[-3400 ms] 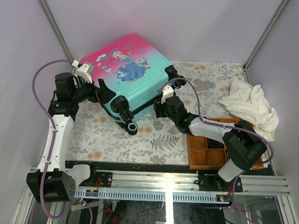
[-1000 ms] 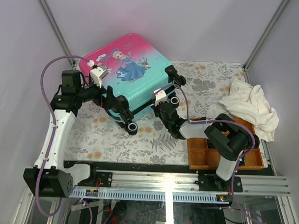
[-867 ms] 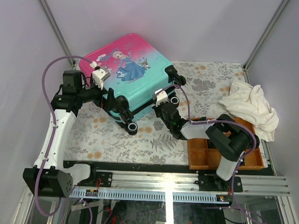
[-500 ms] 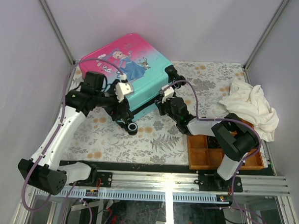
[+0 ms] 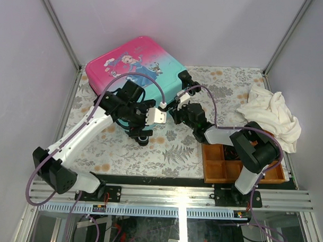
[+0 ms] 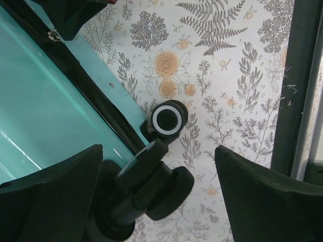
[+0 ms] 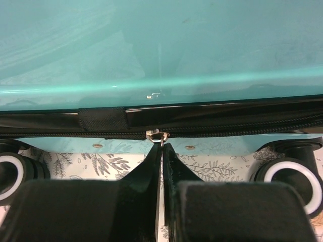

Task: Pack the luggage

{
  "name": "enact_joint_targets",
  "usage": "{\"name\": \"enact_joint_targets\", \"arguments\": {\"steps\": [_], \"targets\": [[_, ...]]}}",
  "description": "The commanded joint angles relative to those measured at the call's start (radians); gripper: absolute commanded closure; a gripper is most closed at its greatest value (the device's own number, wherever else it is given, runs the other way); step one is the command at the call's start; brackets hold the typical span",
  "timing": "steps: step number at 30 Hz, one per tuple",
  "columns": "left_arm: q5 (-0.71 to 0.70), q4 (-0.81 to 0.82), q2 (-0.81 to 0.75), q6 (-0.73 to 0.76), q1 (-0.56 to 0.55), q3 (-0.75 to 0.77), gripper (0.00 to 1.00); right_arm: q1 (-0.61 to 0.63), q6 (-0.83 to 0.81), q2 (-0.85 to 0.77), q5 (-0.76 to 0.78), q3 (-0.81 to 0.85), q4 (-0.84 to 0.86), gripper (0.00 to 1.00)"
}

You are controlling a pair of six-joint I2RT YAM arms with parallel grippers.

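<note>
The suitcase (image 5: 134,64) is seen closed, lying flat on its side at the far left of the flowered surface (image 5: 176,148), pink end away and teal end towards the arms. Against the frame of 3.4 s ago it has not been shifted. The left arm has been swung from the suitcase's near-left side to its near edge, where the left end effector (image 5: 146,120) is now held above the wheels. The right end effector (image 5: 179,108) has been kept at the near-right edge.

Only in the left wrist view is the left end effector (image 6: 157,151) shown spread wide, nothing between its fingers, with a white-ringed wheel (image 6: 166,119) and a black double wheel (image 6: 151,186) below it. Only in the right wrist view is the right end effector (image 7: 161,151) shown closed on the zipper pull (image 7: 157,134) in the black zipper band, between two wheels.

A white cloth (image 5: 270,117) is heaped at the far right. A wooden tray (image 5: 223,163) at the near right is partly covered by the right arm.
</note>
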Motion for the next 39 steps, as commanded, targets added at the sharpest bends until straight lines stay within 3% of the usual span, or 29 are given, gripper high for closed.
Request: {"name": "enact_joint_targets", "arguments": {"steps": [1,17,26,34,39], "targets": [[-0.059,-0.062,0.057,0.057,-0.017,0.059,0.09,-0.039,-0.009,-0.056,0.048,0.041,-0.002,1.00],[-0.247,-0.161,0.050,0.098,-0.015,-0.078,0.26,-0.262,-0.048,-0.059,0.041,0.008,0.042,1.00],[-0.296,-0.167,0.046,0.110,-0.008,-0.117,0.36,-0.409,0.018,0.016,-0.040,0.082,0.050,1.00],[-0.340,-0.176,0.048,0.146,0.022,-0.136,0.46,-0.516,0.050,0.093,-0.264,0.197,0.020,1.00],[-0.354,-0.182,0.040,0.178,0.077,-0.133,0.49,-0.523,0.080,0.097,-0.536,0.207,-0.051,1.00]]}}
